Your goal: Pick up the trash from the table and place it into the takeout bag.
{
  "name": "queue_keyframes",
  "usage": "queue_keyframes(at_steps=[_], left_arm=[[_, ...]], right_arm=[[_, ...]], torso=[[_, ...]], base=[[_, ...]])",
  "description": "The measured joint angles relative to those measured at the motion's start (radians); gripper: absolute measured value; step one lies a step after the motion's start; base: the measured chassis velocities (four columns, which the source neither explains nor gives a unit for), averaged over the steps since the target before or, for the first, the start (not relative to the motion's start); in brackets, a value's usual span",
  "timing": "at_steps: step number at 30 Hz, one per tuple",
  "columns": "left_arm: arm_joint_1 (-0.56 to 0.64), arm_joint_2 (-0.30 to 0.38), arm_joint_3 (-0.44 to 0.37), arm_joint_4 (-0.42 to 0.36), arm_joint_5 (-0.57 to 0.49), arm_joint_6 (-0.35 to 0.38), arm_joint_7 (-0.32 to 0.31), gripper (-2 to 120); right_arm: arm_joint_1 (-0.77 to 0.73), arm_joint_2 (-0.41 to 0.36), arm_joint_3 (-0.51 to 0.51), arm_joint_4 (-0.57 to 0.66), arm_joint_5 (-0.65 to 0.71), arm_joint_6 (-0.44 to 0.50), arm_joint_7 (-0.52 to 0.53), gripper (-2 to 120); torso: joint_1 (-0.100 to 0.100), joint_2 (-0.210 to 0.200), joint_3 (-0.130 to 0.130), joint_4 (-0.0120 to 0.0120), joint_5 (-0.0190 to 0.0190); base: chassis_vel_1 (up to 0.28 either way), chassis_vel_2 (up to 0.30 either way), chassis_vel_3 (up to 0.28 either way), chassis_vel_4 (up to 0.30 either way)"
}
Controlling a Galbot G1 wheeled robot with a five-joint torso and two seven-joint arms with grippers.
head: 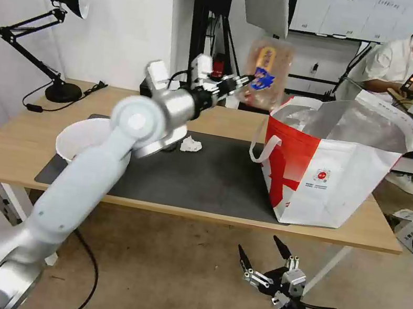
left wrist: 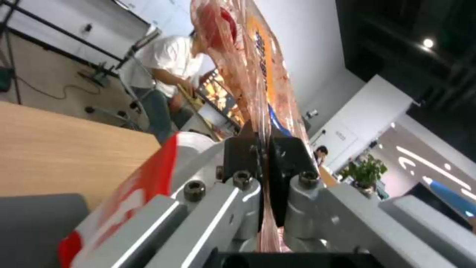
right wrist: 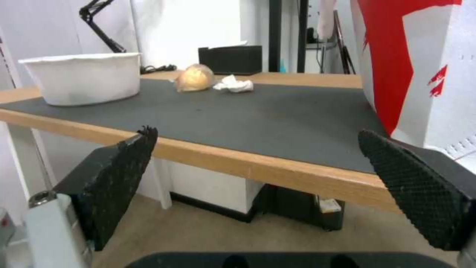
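In the head view, a clear plastic tray [head: 267,72] with food scraps is held up in the air by the left gripper [head: 245,81], which is pinched tight on the tray's edge. The tray is up high and just to the left of the takeout bag [head: 332,166], close to its open top but not over it. The bag is standing on the right end of the table [head: 4,151]. To the left of the bag, a crumpled white tissue [head: 191,144] is lying on the dark grey mat [head: 213,177], and a white bowl [head: 78,140] is farther left, partly hidden by the arm. A black lamp [head: 52,31] is standing far from the bag, at the back left corner. The right gripper [head: 261,253] is parked low in front of the table, below the bag, with its fingers spread apart.

In the left wrist view, the thin rim of the tray [left wrist: 248,67] is squeezed between two black pads [left wrist: 240,154]. The tray looks light, thin and bendy (it could wobble or slip), so the rim seems the best place to hold. The bag's near wall [left wrist: 148,178] may stand in the way.

In the right wrist view, a knotted clear bag [right wrist: 194,78] around a tan lump is seen beside the tissue [right wrist: 233,85], left of the takeout bag [right wrist: 421,74]. Both look soft and light. A black tissue box [right wrist: 230,59] is behind them.
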Motion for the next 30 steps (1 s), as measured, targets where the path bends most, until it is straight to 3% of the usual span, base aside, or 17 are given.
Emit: queue_keyframes(at_steps=[5, 9, 15, 20, 30], left_arm=[[-0.055, -0.055, 0.05, 0.065, 0.024, -0.007, 0.0, 1], [-0.107, -0.116, 0.155, 0.16, 0.129, -0.037, 0.001, 1], [-0.133, -0.165, 0.239, 0.22, 0.23, -0.078, -0.015, 1], [-0.153, -0.192, 0.262, 0.245, 0.255, -0.084, -0.019, 1], [-0.127, -0.178, 0.311, 0.246, 0.332, -0.082, -0.004, 1]], right_arm=[[0.0, 0.003, -0.004, 0.0, 0.0, 0.0, 0.0, 100], [0.0, 0.005, -0.018, 0.0, -0.001, -0.001, 0.0, 100], [0.0, 0.006, -0.023, 0.0, -0.002, -0.003, 0.0, 100], [0.0, 0.007, -0.025, 0.002, -0.001, -0.005, 0.001, 100], [0.003, 0.008, -0.029, 0.001, 0.001, -0.007, 0.002, 100]], torso=[[0.0, 0.0, 0.0, 0.0, 0.0], [0.0, 0.0, 0.0, -0.0001, 0.0], [0.0, 0.0, 0.0, -0.0001, -0.0001], [0.0, 0.0, 0.0, 0.0001, -0.0001], [0.0, 0.0, 0.0, 0.0002, -0.0003]], base=[[0.0, 0.0, 0.0, 0.0], [0.0, 0.0, 0.0, 0.0], [0.0, 0.0, 0.0, 0.0], [0.0, 0.0, 0.0, 0.0], [0.0, 0.0, 0.0, 0.0]])
